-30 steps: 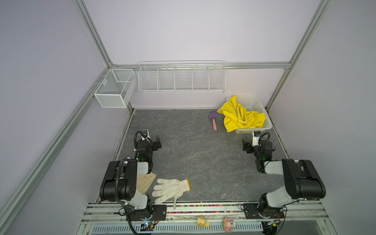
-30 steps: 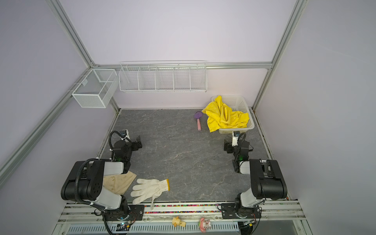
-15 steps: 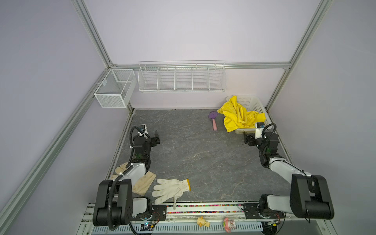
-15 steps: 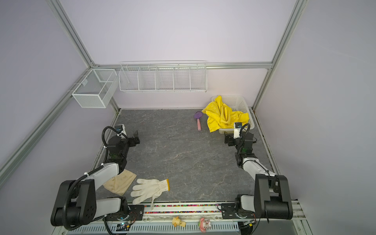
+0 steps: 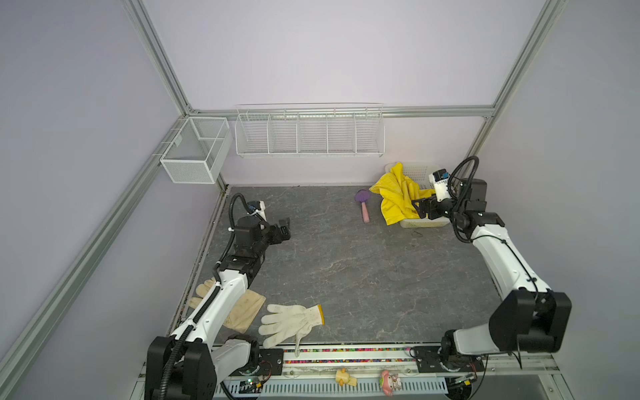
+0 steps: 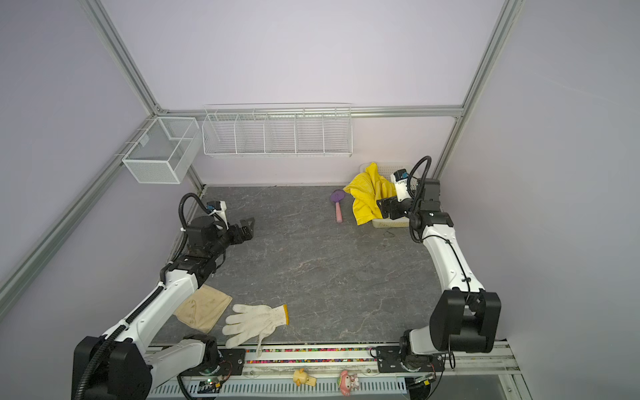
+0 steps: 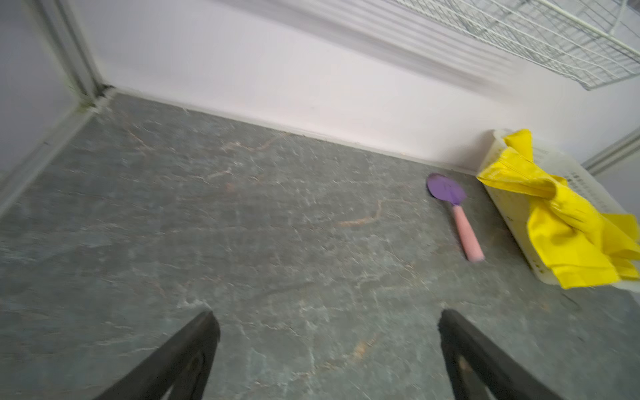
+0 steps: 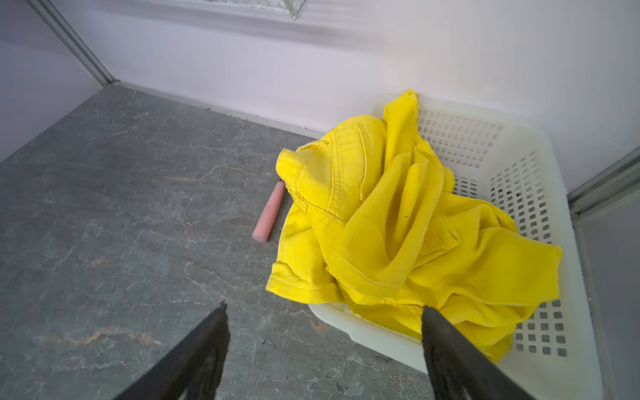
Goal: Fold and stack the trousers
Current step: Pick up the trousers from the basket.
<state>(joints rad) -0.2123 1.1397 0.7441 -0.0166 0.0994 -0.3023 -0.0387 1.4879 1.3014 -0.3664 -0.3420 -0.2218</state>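
The yellow trousers (image 5: 398, 197) (image 6: 367, 197) lie crumpled in a white perforated basket (image 5: 422, 223) (image 6: 391, 224) at the back right corner. Part of the cloth spills over the rim toward the table's middle. In the right wrist view the trousers (image 8: 398, 225) fill much of the basket (image 8: 519, 145). My right gripper (image 5: 420, 207) (image 6: 382, 207) (image 8: 323, 308) hovers open at the basket's near rim, just short of the cloth, holding nothing. My left gripper (image 5: 284, 228) (image 6: 247, 227) (image 7: 327, 317) is open and empty above the grey table at the left, far from the trousers (image 7: 568, 235).
A purple-headed, pink-handled scoop (image 5: 363, 207) (image 7: 457, 218) lies just left of the basket. A white knitted glove (image 5: 294, 320) and a cream glove (image 5: 246, 310) lie at the front left, by the left arm. A wire rack (image 5: 308, 133) and a mesh bin (image 5: 194, 149) hang on the walls.
Both arms have unfolded from the front edge and reached toward the back. The right gripper has moved up to the basket; the left has advanced along the left side. The jaws stayed open.
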